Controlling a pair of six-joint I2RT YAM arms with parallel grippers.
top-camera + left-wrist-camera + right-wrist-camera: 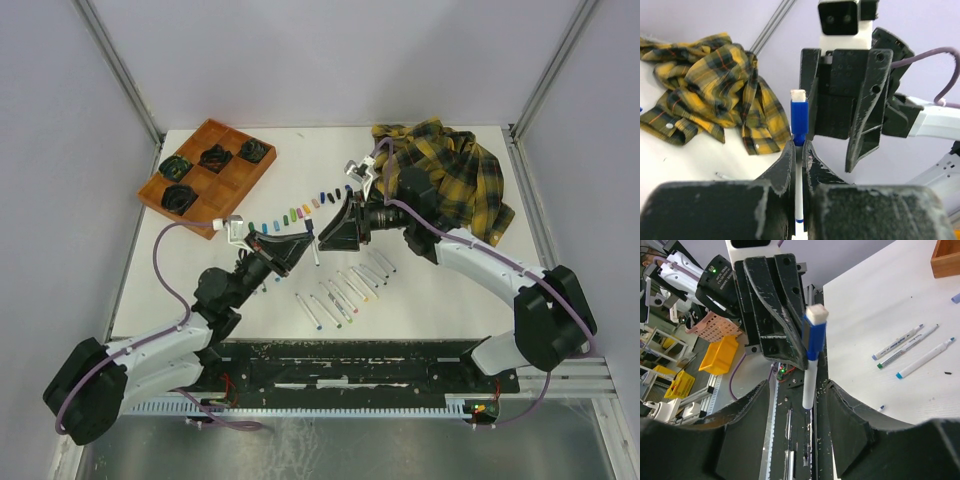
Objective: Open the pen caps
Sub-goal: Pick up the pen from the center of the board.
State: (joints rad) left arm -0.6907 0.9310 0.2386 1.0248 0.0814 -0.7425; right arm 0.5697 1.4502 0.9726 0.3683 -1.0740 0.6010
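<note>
While my arms meet over the middle of the table (430, 300), my left gripper (799, 148) clamps a white marker (808, 385) just below its blue cap (799, 117). My right gripper (796, 390) stands spread apart beside it. Loose pen caps (297, 212) sit in a row just beyond.

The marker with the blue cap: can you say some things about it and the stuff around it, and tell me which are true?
1. The left gripper's jaws are shut on the marker. True.
2. The blue cap is off. False: it sits on the marker's end.
3. The right gripper's jaws are open. True.
4. The plaid shirt is red. False: it is yellow and dark.
5. On the table lie loose markers. True.
</note>
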